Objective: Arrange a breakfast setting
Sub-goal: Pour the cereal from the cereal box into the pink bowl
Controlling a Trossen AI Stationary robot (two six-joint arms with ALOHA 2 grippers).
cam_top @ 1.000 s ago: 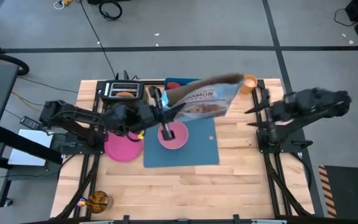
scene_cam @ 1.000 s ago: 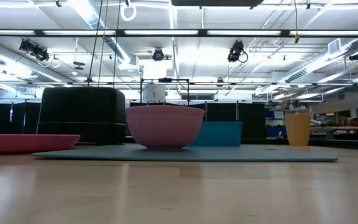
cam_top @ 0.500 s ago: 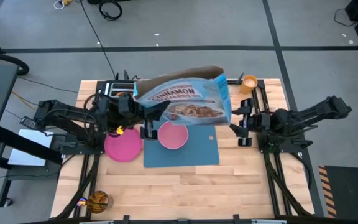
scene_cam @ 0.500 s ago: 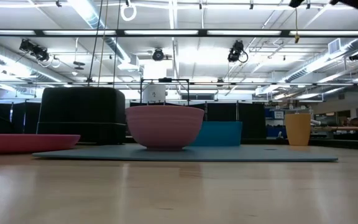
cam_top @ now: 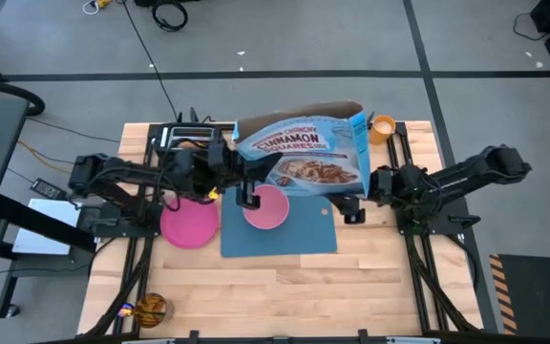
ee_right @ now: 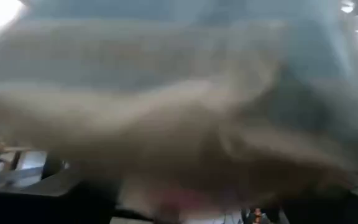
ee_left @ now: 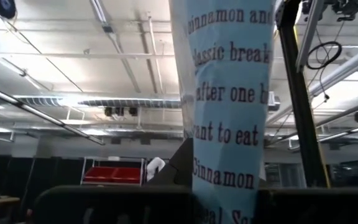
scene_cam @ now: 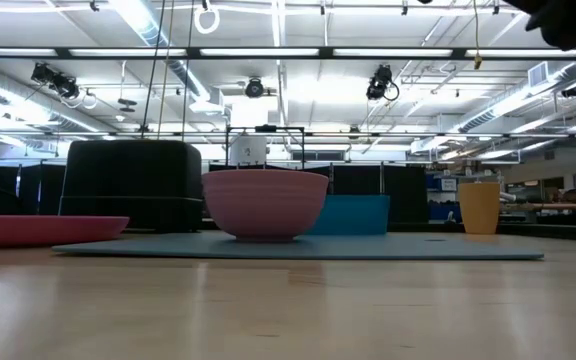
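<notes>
High view: bowl (cam_top: 267,207) on mat (cam_top: 304,232); plate (cam_top: 190,225) off it; left gripper (cam_top: 242,178) pinching cereal box (cam_top: 306,156) (right gripper (cam_top: 351,207) spread).

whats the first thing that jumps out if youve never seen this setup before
The big blue cereal box grabs the eye: it is held up over the far side of the blue mat, above the pink bowl. The left hand is shut on the box's left end, while the right hand is close to its right end with its fingers open. The pink plate lies just off the mat's left edge.
</notes>
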